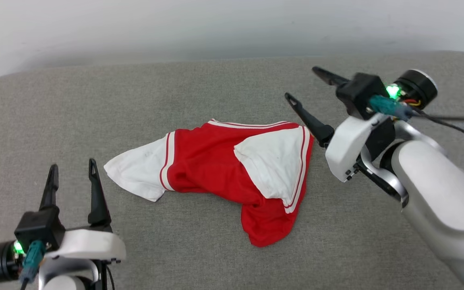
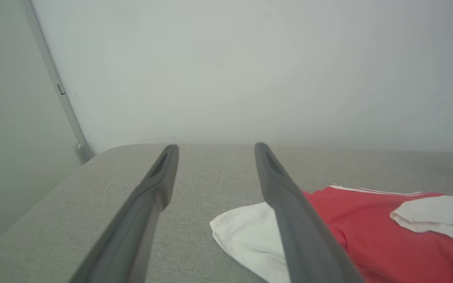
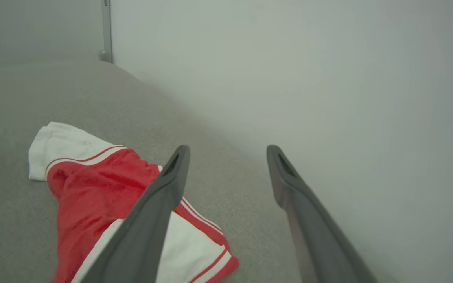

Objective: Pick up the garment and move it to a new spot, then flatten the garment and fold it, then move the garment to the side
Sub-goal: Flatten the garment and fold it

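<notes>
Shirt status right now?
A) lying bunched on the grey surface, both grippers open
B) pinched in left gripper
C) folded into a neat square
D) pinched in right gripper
A: the garment lies bunched on the grey surface, while the left gripper and right gripper are open with nothing between their fingers.

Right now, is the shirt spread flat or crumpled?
Crumpled. The garment lies bunched on the grey surface, one white sleeve folded over its red body.

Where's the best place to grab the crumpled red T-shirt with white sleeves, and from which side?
Probably the outstretched white sleeve of the red soft-fabric T-shirt, coming from the robot's left with the open left gripper: that sleeve lies spread on the grey fabric surface, clear of the bunched red body, and points toward that gripper.
</notes>
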Controlling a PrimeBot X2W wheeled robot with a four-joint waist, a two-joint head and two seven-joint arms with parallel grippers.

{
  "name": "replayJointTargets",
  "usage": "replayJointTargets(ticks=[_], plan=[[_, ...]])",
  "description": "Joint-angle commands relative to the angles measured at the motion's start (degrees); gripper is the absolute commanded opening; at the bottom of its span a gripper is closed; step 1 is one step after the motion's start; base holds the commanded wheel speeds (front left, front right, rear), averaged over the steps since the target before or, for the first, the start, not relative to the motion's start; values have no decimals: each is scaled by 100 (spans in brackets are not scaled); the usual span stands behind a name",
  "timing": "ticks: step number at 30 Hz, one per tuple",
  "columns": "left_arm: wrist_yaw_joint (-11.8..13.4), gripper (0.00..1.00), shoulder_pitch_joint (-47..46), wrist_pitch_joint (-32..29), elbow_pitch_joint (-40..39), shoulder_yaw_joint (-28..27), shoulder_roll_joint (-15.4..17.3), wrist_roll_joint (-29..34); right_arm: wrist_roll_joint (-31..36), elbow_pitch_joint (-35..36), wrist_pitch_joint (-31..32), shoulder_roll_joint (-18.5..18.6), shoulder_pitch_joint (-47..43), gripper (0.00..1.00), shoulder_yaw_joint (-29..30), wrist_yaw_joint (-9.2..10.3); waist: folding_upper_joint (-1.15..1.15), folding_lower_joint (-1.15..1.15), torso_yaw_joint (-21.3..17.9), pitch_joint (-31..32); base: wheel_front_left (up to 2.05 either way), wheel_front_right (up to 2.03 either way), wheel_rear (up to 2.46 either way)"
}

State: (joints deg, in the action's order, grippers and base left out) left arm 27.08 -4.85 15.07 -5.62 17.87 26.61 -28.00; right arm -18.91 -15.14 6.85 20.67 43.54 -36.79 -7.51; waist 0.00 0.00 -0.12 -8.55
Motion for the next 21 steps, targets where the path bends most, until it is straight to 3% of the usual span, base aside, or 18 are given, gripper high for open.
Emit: replayJointTargets(ticks=[1,5,6,11,15,21], plan=[[-91,100,163,13,5,-140,-148,102,-373,-66,372,116,264,100,-292,4,0,0,37,-56,0,0,0],[-389,100,343,13,39,-497,-604,446,-1581,-79,1797,536,931,100,-1478,4,0,0,155,-165,0,0,0],[-389,100,343,13,39,-497,-604,446,-1581,-79,1797,536,931,100,-1478,4,0,0,155,-165,0,0,0],[-751,100,388,13,26,-809,-1071,875,-2840,102,3058,842,1611,100,-2572,3,0,0,329,-347,0,0,0],[-1025,100,349,13,57,-993,-1429,1127,-3347,43,3493,858,1909,100,-3239,3,0,0,463,-534,0,0,0],[-1413,100,174,14,212,-1184,-1847,1417,-3533,-216,3654,756,1671,100,-3614,3,0,0,641,-806,0,0,0]])
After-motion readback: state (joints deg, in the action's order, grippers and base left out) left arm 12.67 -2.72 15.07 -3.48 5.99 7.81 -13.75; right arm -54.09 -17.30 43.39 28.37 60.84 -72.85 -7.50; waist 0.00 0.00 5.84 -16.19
